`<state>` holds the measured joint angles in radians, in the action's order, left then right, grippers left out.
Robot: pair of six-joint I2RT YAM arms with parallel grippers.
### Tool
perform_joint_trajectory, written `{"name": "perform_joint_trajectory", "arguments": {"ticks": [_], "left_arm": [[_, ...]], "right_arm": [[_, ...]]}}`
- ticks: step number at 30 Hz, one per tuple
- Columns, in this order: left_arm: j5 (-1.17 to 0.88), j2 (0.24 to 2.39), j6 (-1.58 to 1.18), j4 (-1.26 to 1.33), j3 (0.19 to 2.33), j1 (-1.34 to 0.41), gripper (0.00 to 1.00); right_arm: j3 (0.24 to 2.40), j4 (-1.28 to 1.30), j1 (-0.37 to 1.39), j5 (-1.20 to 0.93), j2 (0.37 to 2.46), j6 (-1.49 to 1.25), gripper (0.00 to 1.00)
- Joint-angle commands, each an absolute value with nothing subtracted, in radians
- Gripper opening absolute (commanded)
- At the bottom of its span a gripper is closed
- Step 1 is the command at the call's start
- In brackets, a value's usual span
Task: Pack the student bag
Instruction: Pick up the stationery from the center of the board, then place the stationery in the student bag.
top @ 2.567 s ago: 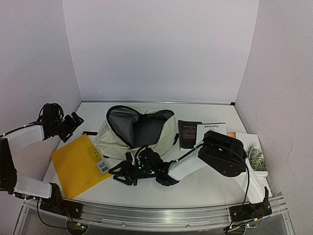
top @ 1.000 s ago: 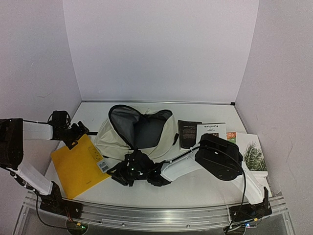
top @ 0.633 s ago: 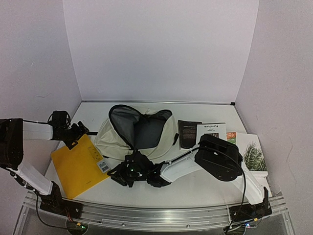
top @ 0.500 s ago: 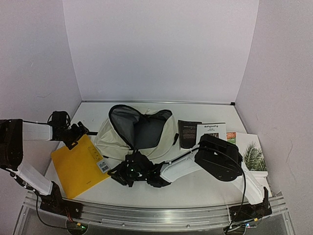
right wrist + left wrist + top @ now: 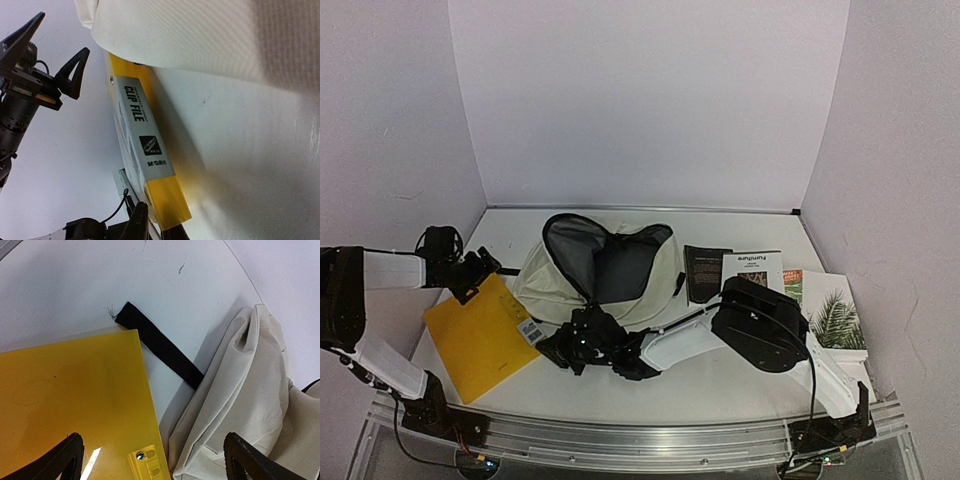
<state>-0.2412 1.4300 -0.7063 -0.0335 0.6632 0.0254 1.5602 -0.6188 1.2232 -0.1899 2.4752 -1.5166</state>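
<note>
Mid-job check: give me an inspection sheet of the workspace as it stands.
Surface: white table, faint scuffs.
Job's things: student bag lies open, grey lining showing; yellow clip file flat at its left.
Clutter: booklets right of the bag; black strap beside the file's far corner.
Grippers: left gripper open over the file's far corner; right gripper pinched on the file's labelled edge.
Cables: thin leads along both arms; none across the file.
Surroundings: pale walls, metal rail at near edge.
</note>
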Motion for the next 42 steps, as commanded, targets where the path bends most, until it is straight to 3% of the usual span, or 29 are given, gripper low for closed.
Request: {"name": "perform_joint_trajectory", "arguments": {"ticks": [1, 9, 15, 27, 33, 42], "left_arm": [[-0.245, 1.364, -0.697, -0.034, 0.661, 0.026, 0.97], [-0.222, 1.159, -0.644, -0.175, 0.711, 0.026, 0.98], [-0.221, 1.017, -0.569, -0.331, 0.803, 0.026, 0.99], [-0.640, 0.999, -0.386, -0.349, 0.979, 0.023, 0.96], [-0.713, 1.055, -0.231, -0.437, 1.115, -0.019, 0.95], [-0.829, 1.205, -0.020, -0.552, 1.263, -0.300, 0.96]], "right_arm": [[1.601, -0.678, 1.230, -0.142, 2.454, -1.459, 0.01], [1.506, -0.680, 1.237, -0.099, 2.253, -1.260, 0.00], [1.515, -0.445, 1.243, -0.089, 2.092, -1.004, 0.00], [1.718, 0.150, 1.202, -0.053, 1.910, -0.475, 0.00], [1.829, 0.391, 1.087, -0.331, 1.884, -0.247, 0.00], [1.888, 0.587, 0.863, -0.665, 1.765, -0.077, 0.00]]}}
